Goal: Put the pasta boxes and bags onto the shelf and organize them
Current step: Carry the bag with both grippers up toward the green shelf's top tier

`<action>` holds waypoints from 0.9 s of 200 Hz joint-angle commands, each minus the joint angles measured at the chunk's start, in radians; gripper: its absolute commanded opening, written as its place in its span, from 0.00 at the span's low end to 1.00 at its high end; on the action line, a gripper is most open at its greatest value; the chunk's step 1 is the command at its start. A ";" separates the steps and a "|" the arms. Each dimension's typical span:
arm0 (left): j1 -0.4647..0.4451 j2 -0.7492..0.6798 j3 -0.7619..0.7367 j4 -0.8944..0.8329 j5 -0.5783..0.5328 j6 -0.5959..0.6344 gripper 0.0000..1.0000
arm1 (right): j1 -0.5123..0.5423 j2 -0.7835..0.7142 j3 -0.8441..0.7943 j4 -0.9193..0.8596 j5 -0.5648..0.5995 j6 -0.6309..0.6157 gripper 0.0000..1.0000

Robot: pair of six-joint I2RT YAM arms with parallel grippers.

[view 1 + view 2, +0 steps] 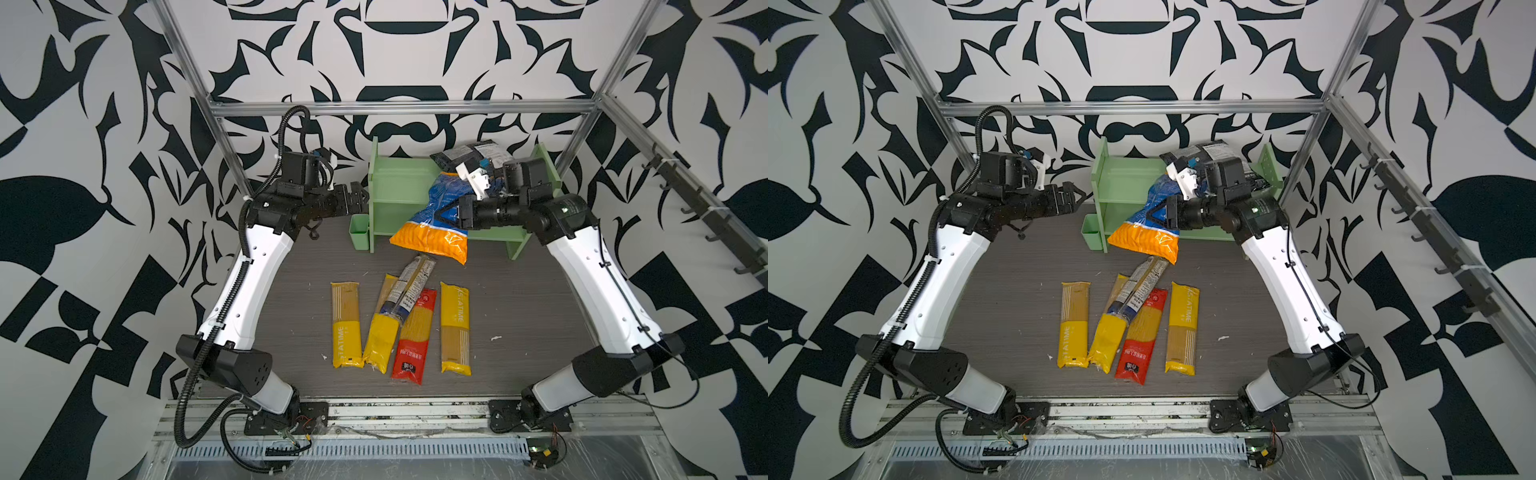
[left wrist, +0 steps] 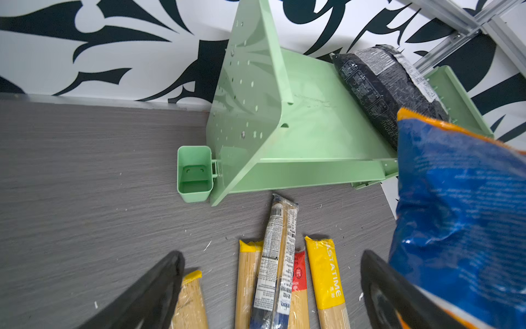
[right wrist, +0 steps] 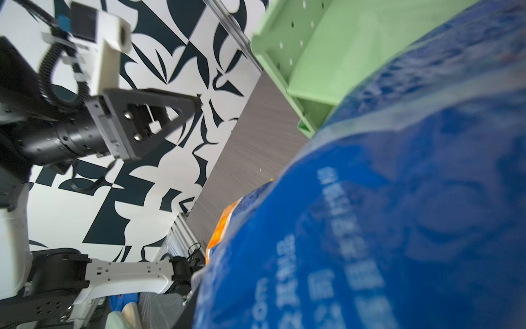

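Bright even light, soft shadows, fisheye bending at edges, blue-and-orange bag (image 3: 384,216) blurred up close

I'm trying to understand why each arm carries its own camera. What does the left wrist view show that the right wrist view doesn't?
Only the left wrist view: a wide black bag with white label on top of the light green shelf, a small green cup at its side, and long spaghetti packs on the grey table. Only the right wrist view: the left arm's white camera mount. Both: the shelf, the table, the wide blue-and-orange pasta bag and the left gripper, open.
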State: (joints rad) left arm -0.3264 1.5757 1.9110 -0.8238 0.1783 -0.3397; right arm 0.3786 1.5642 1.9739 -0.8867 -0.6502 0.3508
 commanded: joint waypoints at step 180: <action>0.052 0.157 0.252 -0.109 0.027 0.152 0.99 | -0.116 0.682 0.823 0.308 -0.050 0.028 0.20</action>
State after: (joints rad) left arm -0.2859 1.7290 2.1479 -0.8902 0.2028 -0.2008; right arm 0.2642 2.2879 2.7083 -0.7734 -0.6518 0.3386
